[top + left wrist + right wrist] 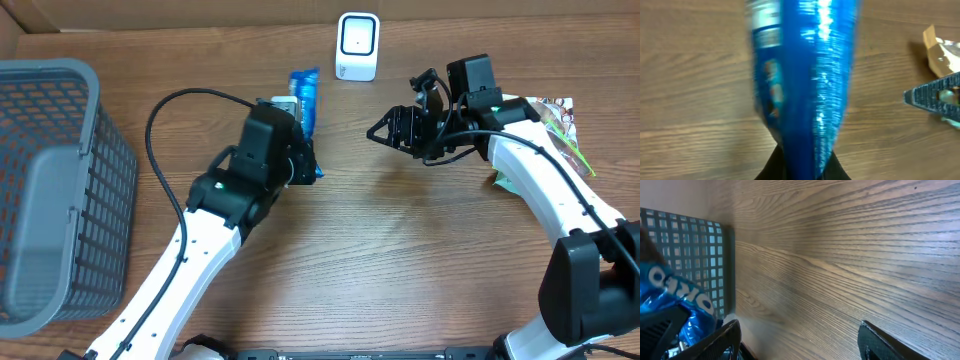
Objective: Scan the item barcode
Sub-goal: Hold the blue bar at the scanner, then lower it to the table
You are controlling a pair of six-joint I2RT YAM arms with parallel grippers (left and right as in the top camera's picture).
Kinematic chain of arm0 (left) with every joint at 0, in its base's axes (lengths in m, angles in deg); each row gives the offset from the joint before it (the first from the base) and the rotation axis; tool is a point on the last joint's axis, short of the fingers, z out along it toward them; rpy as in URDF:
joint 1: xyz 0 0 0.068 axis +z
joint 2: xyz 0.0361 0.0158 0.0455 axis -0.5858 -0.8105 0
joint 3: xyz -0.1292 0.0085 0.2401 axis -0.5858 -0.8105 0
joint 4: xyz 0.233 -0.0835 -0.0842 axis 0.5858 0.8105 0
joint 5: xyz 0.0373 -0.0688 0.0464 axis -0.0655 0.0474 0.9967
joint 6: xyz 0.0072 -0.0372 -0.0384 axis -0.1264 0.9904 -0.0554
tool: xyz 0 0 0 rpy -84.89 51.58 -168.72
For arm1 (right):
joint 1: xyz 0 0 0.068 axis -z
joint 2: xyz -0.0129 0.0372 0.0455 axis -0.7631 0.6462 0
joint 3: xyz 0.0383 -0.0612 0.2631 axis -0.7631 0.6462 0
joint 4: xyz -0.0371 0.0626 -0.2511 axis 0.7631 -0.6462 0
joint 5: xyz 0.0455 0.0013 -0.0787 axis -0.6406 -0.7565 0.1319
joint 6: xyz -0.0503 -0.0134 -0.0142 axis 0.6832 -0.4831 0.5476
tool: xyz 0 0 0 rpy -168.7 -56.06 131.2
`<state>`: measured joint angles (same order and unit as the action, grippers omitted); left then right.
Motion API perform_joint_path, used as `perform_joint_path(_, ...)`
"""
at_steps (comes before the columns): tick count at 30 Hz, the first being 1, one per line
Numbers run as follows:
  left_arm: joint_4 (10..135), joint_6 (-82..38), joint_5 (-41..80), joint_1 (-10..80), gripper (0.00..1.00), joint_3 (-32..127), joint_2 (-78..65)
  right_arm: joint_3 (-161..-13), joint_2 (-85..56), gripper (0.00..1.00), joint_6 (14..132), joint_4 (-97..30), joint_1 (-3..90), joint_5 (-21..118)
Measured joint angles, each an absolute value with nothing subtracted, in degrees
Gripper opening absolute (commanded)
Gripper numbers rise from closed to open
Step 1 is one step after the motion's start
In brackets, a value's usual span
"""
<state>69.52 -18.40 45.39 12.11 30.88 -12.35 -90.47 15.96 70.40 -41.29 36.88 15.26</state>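
Observation:
The item is a blue Oreo packet (305,95), standing up off the table with my left gripper (306,158) shut on its lower end. In the left wrist view the packet (810,75) fills the middle, pinched at the bottom by the left gripper (802,170). No barcode shows in any view. The white scanner (357,45) stands at the back of the table, just right of the packet. My right gripper (395,112) hovers open to the packet's right. Its fingers (720,340) stand wide apart around the right gripper (800,347), holding nothing, with the packet (670,305) at far left.
A grey mesh basket (50,180) sits at the table's left edge, and the basket (695,255) also shows in the right wrist view. A colourful snack packet (555,112) lies under the right arm. One right finger (935,95) pokes into the left wrist view.

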Motion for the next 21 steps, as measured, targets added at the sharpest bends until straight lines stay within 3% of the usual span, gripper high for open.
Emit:
perform_joint_path(12,60.2,-14.6,24.8,12.2,0.04,31.0,-33.6,-90.5,16.0,0.75,70.9,-43.0,38.4,19.1)
perform_joint_path(13,59.1,-14.6,23.6,12.2,0.11,31.0,-35.1,-90.5,16.0,0.75,71.1,-43.4,38.9,19.3)
perform_joint_path(17,54.6,-14.3,19.8,12.2,0.69,31.0,-37.6,-90.5,16.0,0.75,72.4,-44.5,41.1,19.8)
perform_joint_path(21,51.0,-14.1,17.0,12.2,0.86,31.1,-37.6,-90.5,16.0,0.75,73.7,-45.1,42.1,20.1)
